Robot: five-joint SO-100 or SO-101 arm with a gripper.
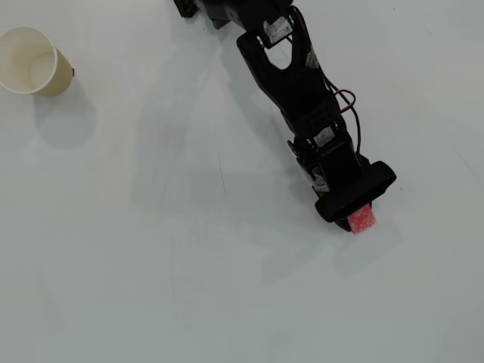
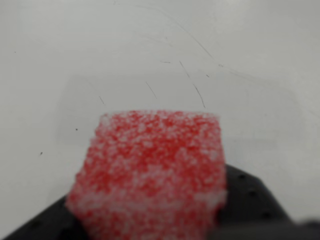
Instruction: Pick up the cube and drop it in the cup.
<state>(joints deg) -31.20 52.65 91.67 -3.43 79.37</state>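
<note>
At lower right in overhead view, claw (image 1: 358, 217) clamped on cube (image 1: 362, 220), cup (image 1: 30, 60) far upper left

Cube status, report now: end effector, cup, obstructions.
End effector at the cube; jaws closed on it. Cube fills the lower middle of the wrist view. Cup upright, far upper left overhead. Table bare between them.

Bright, even light in the overhead view, soft grey shadows falling below and to the right of the cup (image 1: 32, 60), and below and to the left of the arm (image 1: 302, 91). Sharp there, with no strong glare on the white table (image 1: 151, 265). Soft and blurred up close in the wrist view, the cube (image 2: 152, 175) out of focus, fine scratches behind crisper.
</note>
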